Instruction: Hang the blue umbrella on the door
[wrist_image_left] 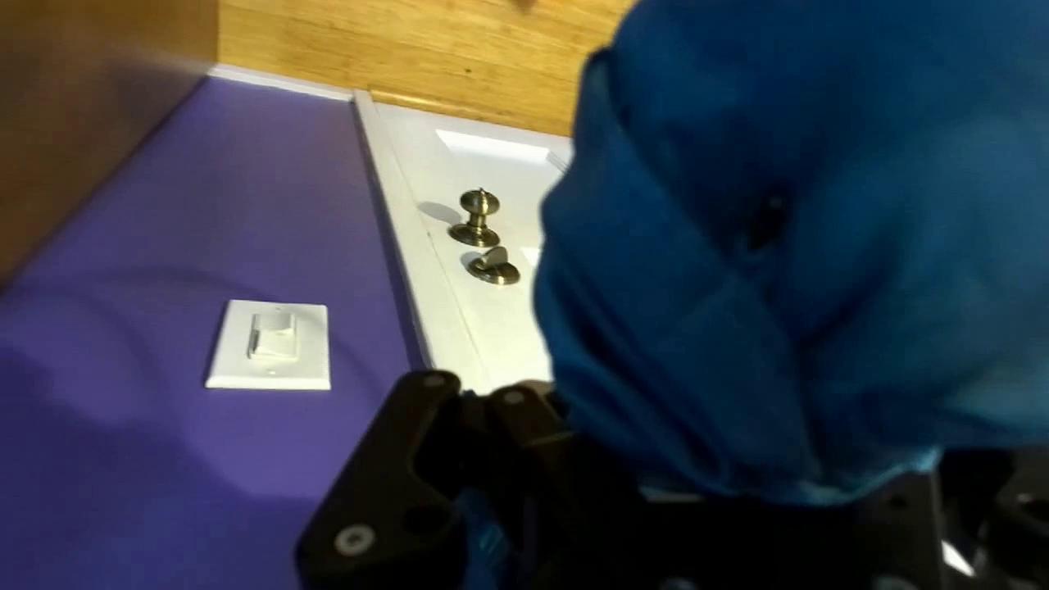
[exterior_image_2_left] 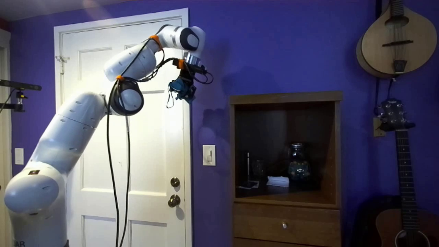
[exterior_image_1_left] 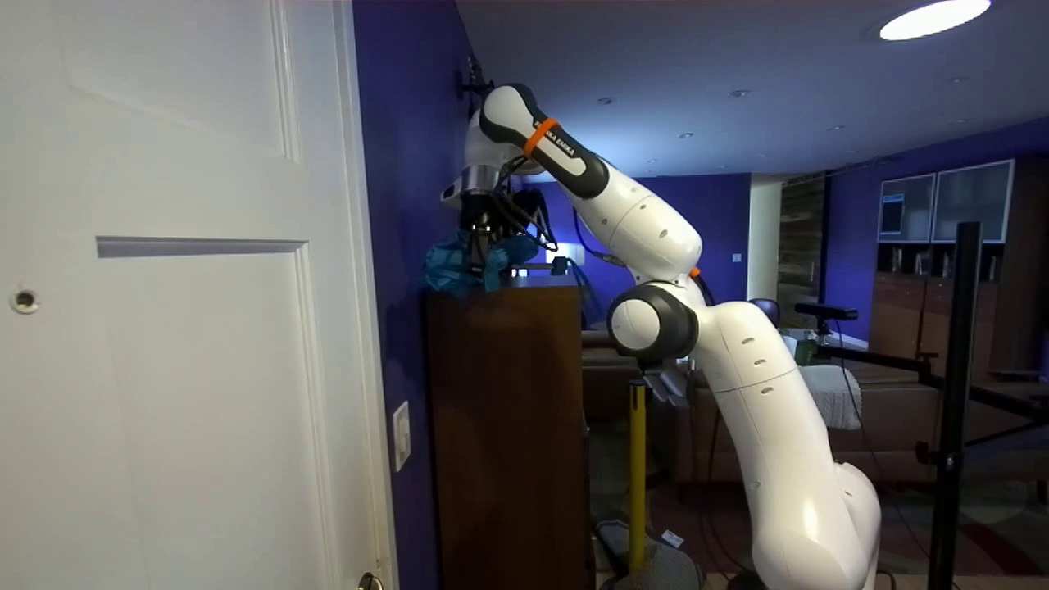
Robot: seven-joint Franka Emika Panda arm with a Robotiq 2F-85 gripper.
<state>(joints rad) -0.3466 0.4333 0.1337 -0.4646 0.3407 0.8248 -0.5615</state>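
The blue umbrella (exterior_image_1_left: pixel 447 266) is a bunched roll of blue fabric at my gripper (exterior_image_1_left: pixel 479 260), held in the air. In an exterior view the umbrella (exterior_image_2_left: pixel 177 86) has a thin dark strap hanging below it, and my gripper (exterior_image_2_left: pixel 188 96) points downward before the door's right frame. In the wrist view the umbrella (wrist_image_left: pixel 737 311) fills the right side and hides the fingertips. The fabric wraps around the fingers, which look shut on it. The white panelled door (exterior_image_2_left: pixel 154 137) stands behind the arm. It also shows in an exterior view (exterior_image_1_left: pixel 180 197) and in the wrist view (wrist_image_left: pixel 459 328).
A brown wooden cabinet (exterior_image_1_left: pixel 508 426) stands against the purple wall, right of the door in an exterior view (exterior_image_2_left: pixel 288 223). A light switch (exterior_image_2_left: pixel 209 155) is between them. The door has brass knobs (exterior_image_2_left: pixel 174 200). Stringed instruments (exterior_image_2_left: pixel 396 41) hang at the right. Cables (exterior_image_2_left: pixel 113 171) hang from the arm.
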